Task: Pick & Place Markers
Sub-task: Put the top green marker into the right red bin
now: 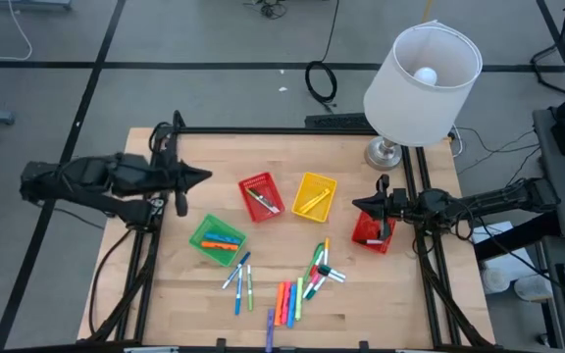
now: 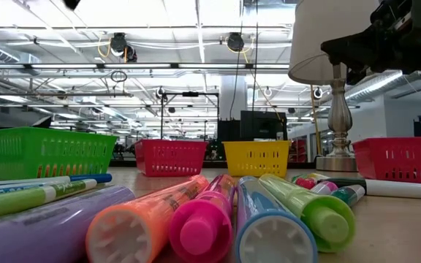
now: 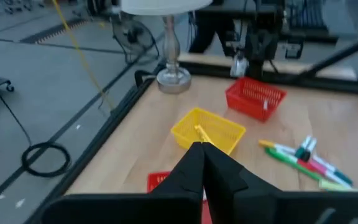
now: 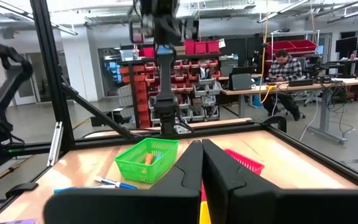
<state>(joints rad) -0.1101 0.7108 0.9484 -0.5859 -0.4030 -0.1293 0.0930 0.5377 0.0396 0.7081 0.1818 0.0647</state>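
- Looking down from the high view, I count four baskets on the table [image 1: 175, 294]: a green basket [image 1: 217, 239] holding orange and blue markers, a red basket [image 1: 260, 196] holding a few pale markers, a yellow basket [image 1: 314, 195] holding a yellow marker, and a second red basket [image 1: 370, 231] at the right edge; I cannot tell its contents.
- Loose markers [image 1: 292, 292] lie on the bare wood near the front edge, in front of the baskets.
- I see the left gripper [image 1: 202, 176] clenched on nothing, well left of the first red basket; the right gripper [image 1: 359, 205] is likewise clenched, just above the second red basket.
- From the low view, purple, orange, pink, blue and green marker ends [image 2: 196, 226] lie side by side in the foreground, baskets behind.
- From the left wrist view, the fingers [image 3: 199, 163] meet, with the yellow basket beyond.
- From the right wrist view, the fingers [image 4: 199, 163] meet, with the green basket beyond.
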